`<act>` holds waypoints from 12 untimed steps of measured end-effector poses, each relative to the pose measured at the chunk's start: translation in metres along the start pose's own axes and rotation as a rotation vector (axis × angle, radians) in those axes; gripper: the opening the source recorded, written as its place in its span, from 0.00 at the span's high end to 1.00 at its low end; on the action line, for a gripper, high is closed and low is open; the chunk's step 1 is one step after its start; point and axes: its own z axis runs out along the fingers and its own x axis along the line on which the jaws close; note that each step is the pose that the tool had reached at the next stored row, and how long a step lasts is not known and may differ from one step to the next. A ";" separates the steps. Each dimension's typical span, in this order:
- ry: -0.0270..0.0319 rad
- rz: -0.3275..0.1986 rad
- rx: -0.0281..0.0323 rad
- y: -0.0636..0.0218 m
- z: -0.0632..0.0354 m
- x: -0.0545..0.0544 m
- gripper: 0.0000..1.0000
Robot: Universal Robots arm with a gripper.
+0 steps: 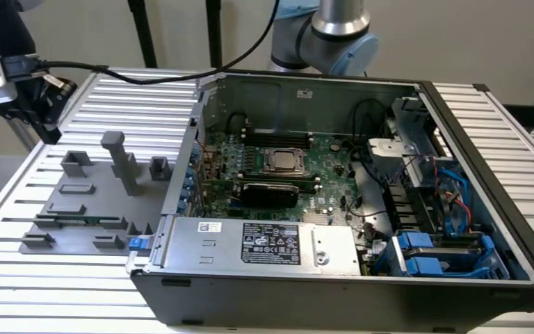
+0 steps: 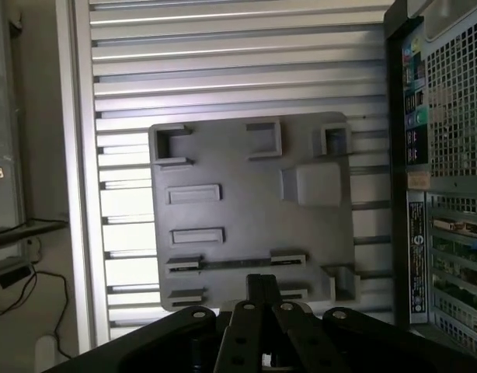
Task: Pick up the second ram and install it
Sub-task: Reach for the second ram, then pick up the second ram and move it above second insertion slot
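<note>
Grey moulded tray (image 2: pixel 238 179) lies on the slatted aluminium table (image 2: pixel 223 62) straight beneath the gripper (image 2: pixel 262 281), which hangs above it without touching, its jaws drawn together on nothing. The second ram (image 1: pixel 80 221), a thin green stick, stands on edge in a slot of that tray, below the gripper and apart from it. Off to the gripper's side sits the open computer case (image 1: pixel 341 292), its motherboard (image 1: pixel 332 167) exposed.
</note>
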 end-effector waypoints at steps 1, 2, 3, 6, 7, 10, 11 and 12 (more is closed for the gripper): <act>0.0010 0.000 0.0002 -0.0009 0.0007 0.004 0.89; 0.0019 0.000 0.0002 -0.0015 0.0013 0.006 0.89; 0.0023 0.000 0.0003 -0.0017 0.0015 0.007 0.89; 0.0024 0.000 0.0003 -0.0017 0.0015 0.007 0.89; 0.0025 0.000 0.0003 -0.0017 0.0015 0.007 0.89; 0.0025 0.000 0.0004 -0.0017 0.0014 0.007 0.89; 0.0025 0.000 0.0003 -0.0017 0.0015 0.007 0.89; 0.0025 0.000 0.0003 -0.0017 0.0015 0.007 0.89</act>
